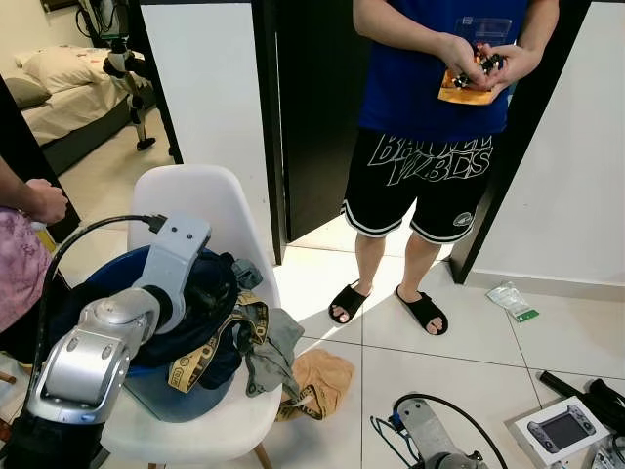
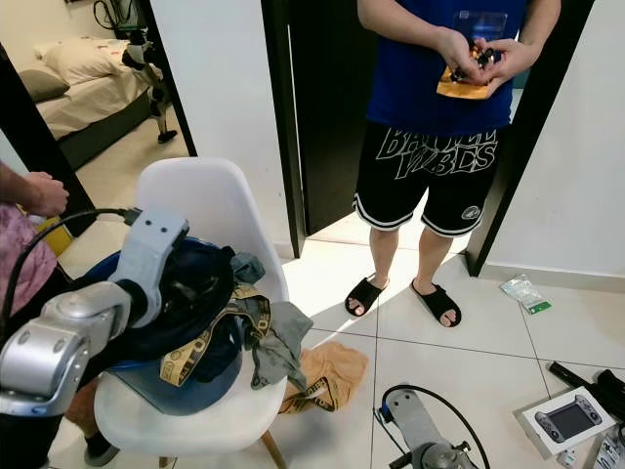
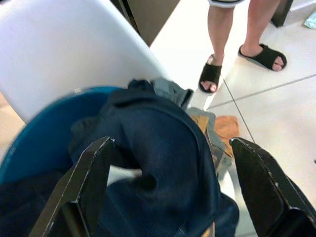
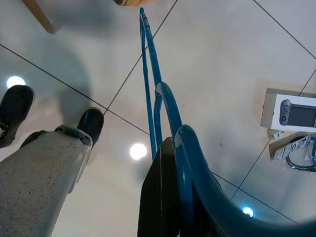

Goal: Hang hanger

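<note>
While the right gripper [image 4: 168, 197] hangs low over the floor [image 4: 98, 44], it is clenched on the blue hanger [image 4: 170, 113], whose thin frame runs out past the fingers toward the tiles. So the task's thing is in hand, down at the robot's right side and well away from any place to hang it; I judge it is held low simply to keep it clear while the other arm works.

The left gripper [image 3: 168, 192] is spread wide, grasping nothing, its two fingers [image 3: 89, 182] poised on either side of a dark navy garment [image 3: 158, 148]. That garment tops a heap of clothes piled in a blue basin [image 1: 181, 396] on the white chair [image 1: 195, 195]. The basin also holds a piece with a gold-lettered band [image 1: 205, 352] and a grey one [image 1: 273, 342] that spills over the seat's edge; a tan cloth [image 1: 317, 376] lies on the floor beside the chair. The open fingers suggest a garment is about to be taken for the hanger (a guess only).

A person in blue shirt and black shorts [image 1: 420, 176] stands in the doorway holding small things; another person's hand [image 1: 44, 200] shows at the far left. A boxed handheld device [image 1: 562, 428] lies on the floor at right.
</note>
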`<state>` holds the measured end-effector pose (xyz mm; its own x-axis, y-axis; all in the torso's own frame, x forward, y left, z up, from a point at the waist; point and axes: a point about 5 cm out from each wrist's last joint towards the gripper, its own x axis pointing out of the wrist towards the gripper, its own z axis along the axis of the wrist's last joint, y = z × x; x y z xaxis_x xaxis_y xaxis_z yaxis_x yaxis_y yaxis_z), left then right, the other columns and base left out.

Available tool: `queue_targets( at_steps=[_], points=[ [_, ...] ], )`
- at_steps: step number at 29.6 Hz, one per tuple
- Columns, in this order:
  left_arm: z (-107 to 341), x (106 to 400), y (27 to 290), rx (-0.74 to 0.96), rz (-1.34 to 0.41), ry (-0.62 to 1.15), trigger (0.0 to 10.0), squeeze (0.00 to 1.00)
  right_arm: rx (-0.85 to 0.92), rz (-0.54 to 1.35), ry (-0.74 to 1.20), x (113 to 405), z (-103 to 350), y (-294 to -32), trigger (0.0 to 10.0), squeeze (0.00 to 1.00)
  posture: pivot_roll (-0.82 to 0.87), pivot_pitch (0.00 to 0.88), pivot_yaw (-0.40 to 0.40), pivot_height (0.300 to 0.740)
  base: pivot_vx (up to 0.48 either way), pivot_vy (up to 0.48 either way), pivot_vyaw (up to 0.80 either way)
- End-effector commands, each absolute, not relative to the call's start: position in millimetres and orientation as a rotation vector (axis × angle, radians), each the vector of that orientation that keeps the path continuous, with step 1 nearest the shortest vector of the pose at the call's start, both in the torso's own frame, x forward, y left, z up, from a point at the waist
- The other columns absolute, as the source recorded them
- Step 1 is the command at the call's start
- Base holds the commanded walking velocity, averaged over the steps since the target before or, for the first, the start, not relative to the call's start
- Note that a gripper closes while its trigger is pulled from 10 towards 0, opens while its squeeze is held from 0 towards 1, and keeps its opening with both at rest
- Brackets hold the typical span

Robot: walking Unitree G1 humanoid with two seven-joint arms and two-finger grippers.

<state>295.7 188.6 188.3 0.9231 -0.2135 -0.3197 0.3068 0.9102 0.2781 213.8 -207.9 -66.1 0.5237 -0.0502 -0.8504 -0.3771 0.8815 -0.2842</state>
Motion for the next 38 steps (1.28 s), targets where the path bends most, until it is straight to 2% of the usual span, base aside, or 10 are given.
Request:
queue_targets(
  at_steps=[1, 5, 9, 27, 28, 29, 30, 38],
  points=[
    [188.7, 297.3, 193.7, 0.353, -0.26, 0.291, 10.0, 0.0, -0.468, 0.206, 1.008, 214.1, -66.2, -206.5, 10.0, 0.0, 0.01, 0.0, 0.017, 0.74, 0.0, 0.0, 0.0],
    [156.6, 288.1, 199.1, 0.411, -0.31, 0.489, 10.0, 0.0, -0.469, 0.205, 1.009, 213.9, -66.3, -206.7, 10.0, 0.0, 0.01, 0.005, 0.017, 0.74, 0.0, 0.0, 0.0],
    [143.7, 279.4, 199.6, 0.42, -0.368, 0.574, 10.0, 0.0, -0.47, 0.204, 1.009, 213.8, -66.4, -206.8, 10.0, 0.0, 0.01, 0.005, 0.017, 0.74, 0.0, 0.0, 0.0],
    [155.8, 280.2, 195.8, 0.383, -0.411, 0.532, 10.0, 0.0, -0.475, 0.206, 1.011, 213.9, -66.3, -207.1, 10.0, 0.0, 0.01, 0.0, 0.014, 0.74, 0.0, 0.0, 0.0],
    [161.1, 281.4, 195.3, 0.367, -0.41, 0.514, 7.7, 0.0, -0.476, 0.206, 1.01, 214.0, -66.2, -207.0, 10.0, 0.0, 0.01, 0.0, 0.014, 0.74, 0.0, 0.0, 0.0],
    [161.1, 281.4, 195.3, 0.367, -0.41, 0.514, 7.7, 0.0, -0.476, 0.206, 1.01, 214.0, -66.2, -207.0, 10.0, 0.0, 0.01, 0.0, 0.014, 0.74, 0.0, 0.0, 0.0],
    [164.3, 280.9, 194.4, 0.358, -0.425, 0.509, 0.0, 0.0, -0.476, 0.206, 1.01, 214.1, -66.1, -206.9, 10.0, 0.0, 0.01, 0.0, 0.015, 0.74, 0.0, 0.0, 0.0],
    [162.2, 276.0, 190.9, 0.341, -0.478, 0.535, 0.0, 0.0, -0.476, 0.204, 1.008, 214.6, -65.9, -206.5, 10.0, 0.0, 0.01, 0.003, 0.017, 0.74, 0.0, 0.0, 0.0]
  ],
)
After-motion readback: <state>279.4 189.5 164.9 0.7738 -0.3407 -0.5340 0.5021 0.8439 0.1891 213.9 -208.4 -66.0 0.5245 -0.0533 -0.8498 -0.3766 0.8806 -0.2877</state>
